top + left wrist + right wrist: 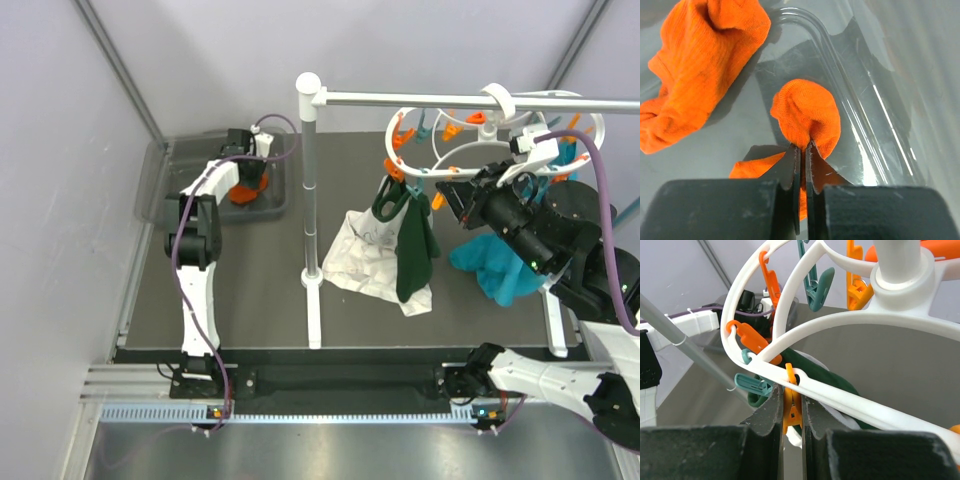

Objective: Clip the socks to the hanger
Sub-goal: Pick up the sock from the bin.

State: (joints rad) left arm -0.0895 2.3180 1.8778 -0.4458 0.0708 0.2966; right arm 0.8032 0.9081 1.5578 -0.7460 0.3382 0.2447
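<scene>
in the overhead view your left tool (250, 185) is at the upper left of the frame, reaching down into a clear grey bin (160, 205) on the dark desk (250, 300). in the left wrist view its two dark fingers are pressed almost together at lower centre, pinching a fold of one orange sock (807, 112). the sock bulges up in a rounded hump just above the fingertips. a second orange sock (700, 65) lies bunched in the upper left of that view, apart from the first, on the bin's clear floor.

your right tool (447, 197) is at the upper right of the overhead view, raised to the white hanger (470, 150), which hangs by its hook from a horizontal white rail (420, 99). in the right wrist view the tool's fingers stand close together at lower centre with an orange clip (791, 412) squeezed between them. that clip hangs from the hanger's outer ring, which crosses the frame just above the fingertips. a teal clip (752, 385) hangs just to its left, and more orange and teal clips hang along the rings higher up.

a dark green cloth (412, 250) and a white patterned cloth (362, 258) hang below the hanger's left side, in the centre of the overhead view. a teal cloth (500, 270) hangs at the right, partly behind your right arm. a white upright post (310, 190) stands at centre, holding the rail. both socks are in the bin, well apart from the hanger.
</scene>
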